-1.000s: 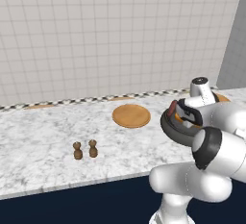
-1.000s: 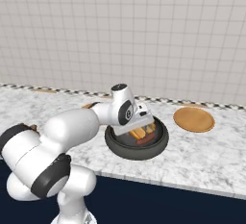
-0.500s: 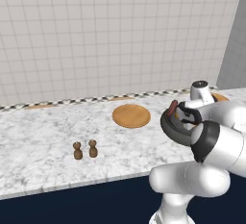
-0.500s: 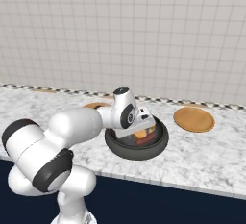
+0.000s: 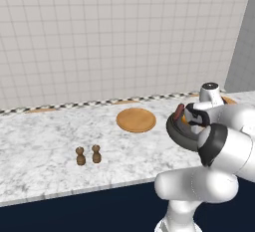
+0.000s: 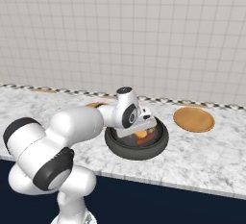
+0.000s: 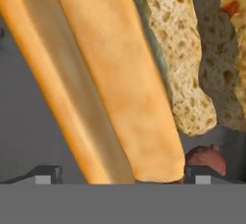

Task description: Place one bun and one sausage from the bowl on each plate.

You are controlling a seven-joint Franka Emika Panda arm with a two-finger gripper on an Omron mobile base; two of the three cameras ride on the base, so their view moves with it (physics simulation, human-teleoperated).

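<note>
Standing fully spread, the jaws of the gripper point(image 7: 117, 172), grasping nothing, with one dark fingertip point(image 7: 44, 174) on each side of a long orange bun point(image 7: 96, 79) in the hand view. Hovering very close over that bun, almost touching it. Showing a second, paler bun point(image 7: 180, 59) with a porous crumb just beside the first one, and the reddish end of a sausage point(image 7: 205, 155) near one fingertip.

Sitting near the front edge of the marble counter point(image 5: 45, 146), the dark bowl point(image 6: 137, 147), with the gripper reaching down inside it in the right base view. Leaning on the bowl rim in the left base view, another red sausage point(image 5: 178, 112).

Standing together near the front edge, further left, two small brown shakers point(image 5: 88, 155).

Lying nearer the tiled wall point(image 5: 114, 37), one orange-brown plate point(image 5: 136, 119) to the left of the bowl and a second plate point(image 6: 193, 119) to its right, both close to the bowl.
</note>
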